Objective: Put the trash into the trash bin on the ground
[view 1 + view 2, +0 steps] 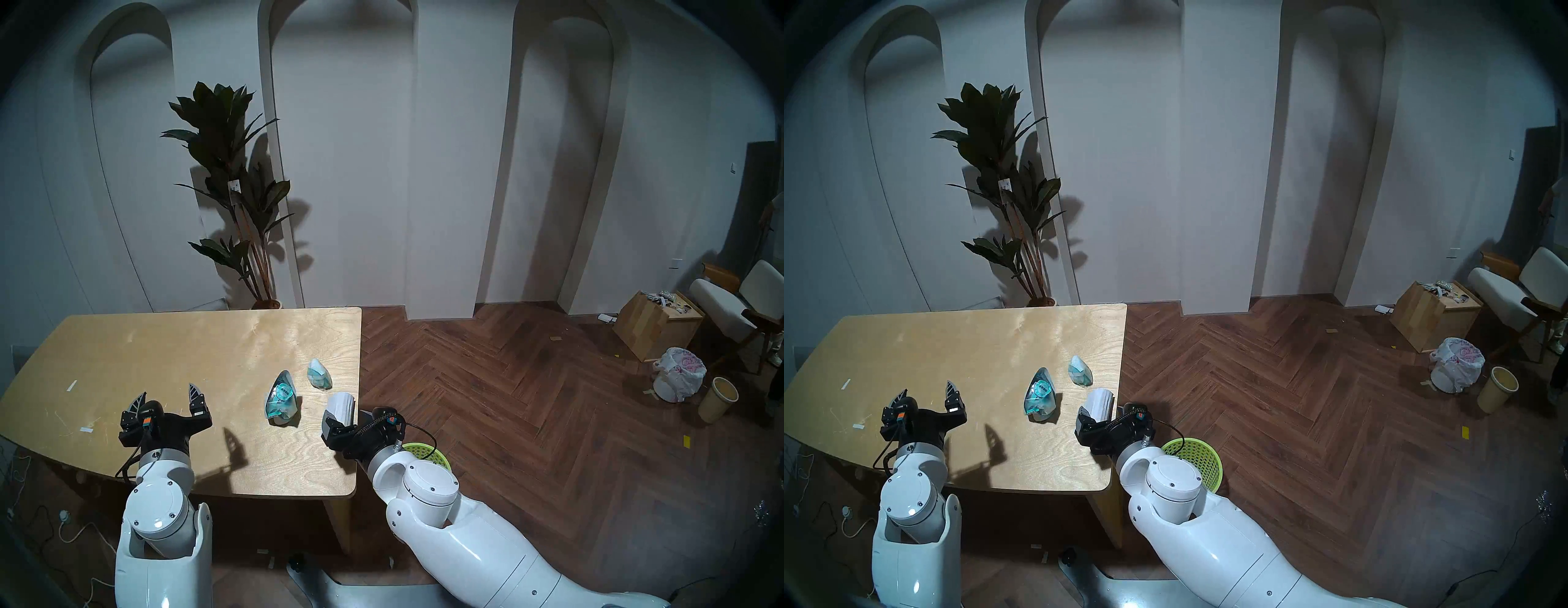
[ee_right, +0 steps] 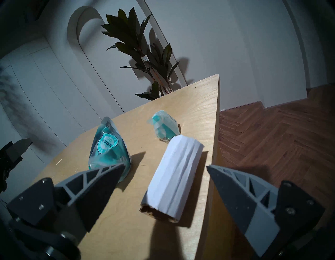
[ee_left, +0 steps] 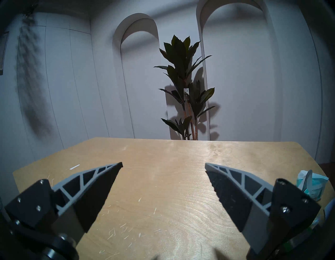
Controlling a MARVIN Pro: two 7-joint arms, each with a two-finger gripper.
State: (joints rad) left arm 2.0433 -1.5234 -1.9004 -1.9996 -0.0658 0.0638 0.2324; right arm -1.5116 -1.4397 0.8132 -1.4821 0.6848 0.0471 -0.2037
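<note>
Three pieces of trash lie near the right edge of the wooden table [image 1: 169,348]: a bigger teal-and-clear wrapper [image 1: 282,399] [image 2: 108,150], a smaller one [image 1: 319,373] [image 2: 164,129] behind it, and a white packet [image 1: 341,407] [image 2: 174,179] at the edge. My right gripper [image 2: 165,165] is open, its fingers on either side of the packet's near end without pinching it. Open and empty, my left gripper [image 1: 167,392] [image 3: 163,164] hovers over the table's left front. The lime-green trash bin [image 1: 1193,460] stands on the floor by the table's right front corner, partly hidden by my right arm.
A tall potted plant [image 1: 237,170] stands behind the table. At the far right of the wooden floor are a white bucket with a plastic bag [image 1: 679,373], a tan cardboard cylinder [image 1: 717,399], a wooden box [image 1: 657,327] and a chair [image 1: 738,297].
</note>
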